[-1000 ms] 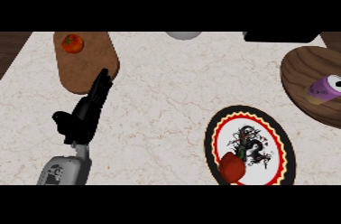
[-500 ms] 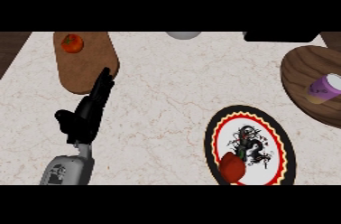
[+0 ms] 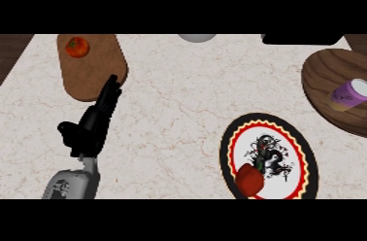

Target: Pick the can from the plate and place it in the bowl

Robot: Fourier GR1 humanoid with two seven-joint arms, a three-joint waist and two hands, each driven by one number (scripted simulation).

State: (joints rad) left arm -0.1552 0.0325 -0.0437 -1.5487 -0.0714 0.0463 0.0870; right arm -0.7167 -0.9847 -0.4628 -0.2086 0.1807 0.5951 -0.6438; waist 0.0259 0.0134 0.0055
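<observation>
While the black left hand (image 3: 93,123) sits out over the pale marbled tabletop (image 3: 179,104) with its fingers straight and nothing in it, the purple can with a whitish lid end (image 3: 349,94) is still standing upright on the brown wooden plate (image 3: 326,77) at the far right edge. So judging by how things lie, the picking part is still to be done. The round plate with the red and yellow rim and black dragon pattern (image 3: 301,152) only has a red pepper-like thing (image 3: 249,180) on its near edge, no can. The right hand isn't visible at all, so no idea what it's doing.

As for what's left, I'd say it's picking the can from the wooden plate and placing it in the bowl, and any release should be slow and straight up. Left hand has no job here, best kept parked, well apart from the brown wooden cutting board (image 3: 90,79) with the orange-red tomato (image 3: 76,47) on it
</observation>
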